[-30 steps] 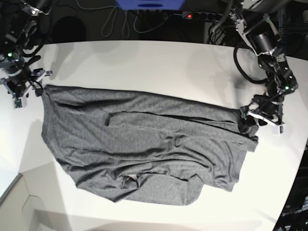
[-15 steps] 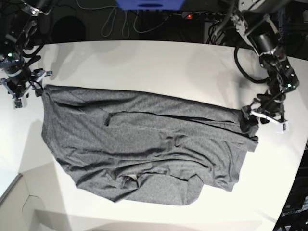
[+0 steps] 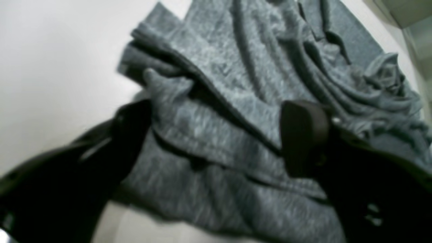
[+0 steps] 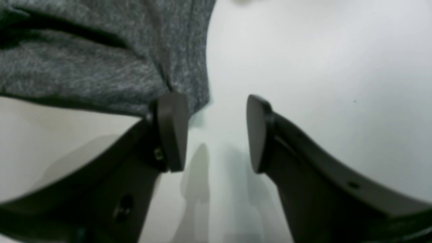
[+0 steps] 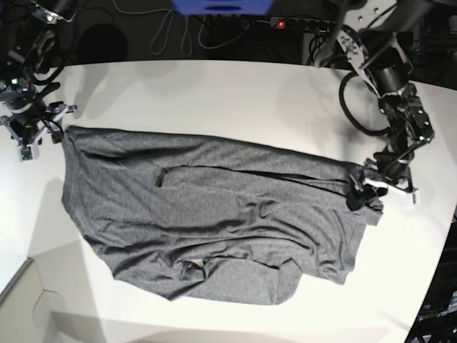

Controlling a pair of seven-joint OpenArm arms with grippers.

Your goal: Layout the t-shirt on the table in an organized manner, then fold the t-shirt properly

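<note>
The dark heather-grey t-shirt (image 5: 214, 214) lies spread and wrinkled across the white table (image 5: 214, 93), running from far left to right. My left gripper (image 5: 368, 193) is at the shirt's right edge. In the left wrist view it (image 3: 217, 131) is open, with folded layers of the shirt (image 3: 236, 67) between its wide-apart fingers (image 3: 303, 135). My right gripper (image 5: 32, 139) is at the shirt's upper left corner. In the right wrist view it (image 4: 214, 133) is open and empty over bare table (image 4: 320, 50), one finger (image 4: 172, 131) next to the shirt's edge (image 4: 84, 67).
A power strip with a red light (image 5: 280, 23), a blue object (image 5: 221, 6) and cables lie beyond the table's far edge. The table's curved edge runs close on the right (image 5: 443, 236). A beige surface (image 5: 18, 300) sits at the lower left corner.
My left gripper has moved down and to the left, onto the shirt's right edge. The right arm and the shirt have stayed put.
</note>
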